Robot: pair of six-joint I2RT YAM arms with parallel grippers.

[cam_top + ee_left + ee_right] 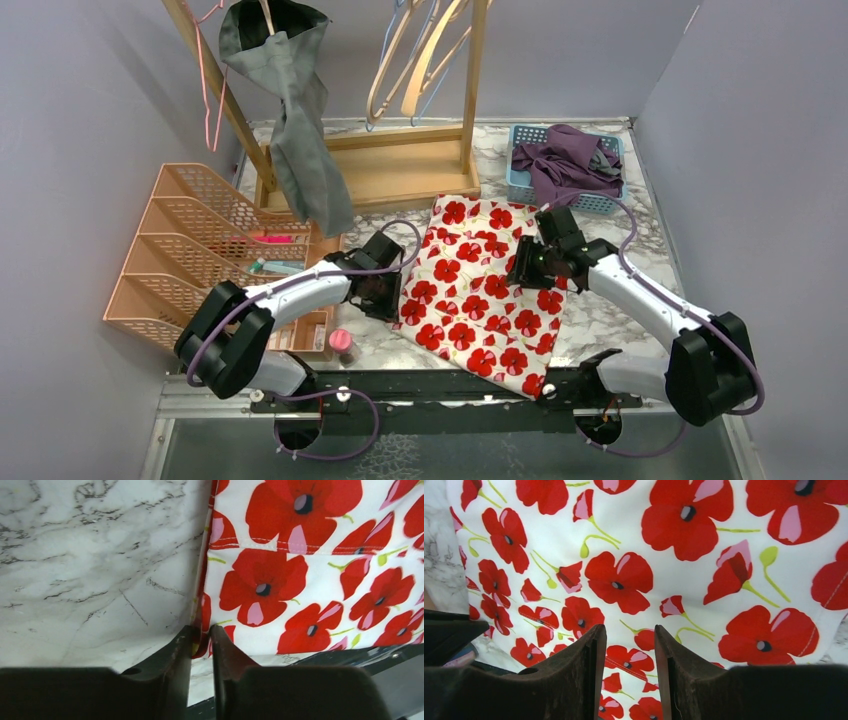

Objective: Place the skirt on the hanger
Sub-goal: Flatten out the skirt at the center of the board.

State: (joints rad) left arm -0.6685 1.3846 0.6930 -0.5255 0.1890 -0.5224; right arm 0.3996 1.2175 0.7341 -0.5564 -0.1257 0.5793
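Observation:
The skirt (pixel 480 295), white with red poppies, lies flat on the marble table. My left gripper (pixel 393 292) is at its left edge. In the left wrist view the jaws (pixel 204 635) stand close together, pinching the skirt's red hem (pixel 280 580). My right gripper (pixel 522 268) hovers over the skirt's right half. Its fingers (pixel 626 630) stand apart above the fabric (pixel 649 555), with nothing between them. Several wooden hangers (pixel 420 60) hang from the wooden rack at the back, apart from both grippers.
A grey garment (pixel 295 130) and a pink hanger (pixel 208 85) hang on the rack's left side. The rack's base (pixel 380 175) sits behind the skirt. An orange organiser (pixel 190 250) stands left. A blue basket (pixel 520 135) of purple clothes is back right. A small pink item (pixel 341 341) lies near the left arm.

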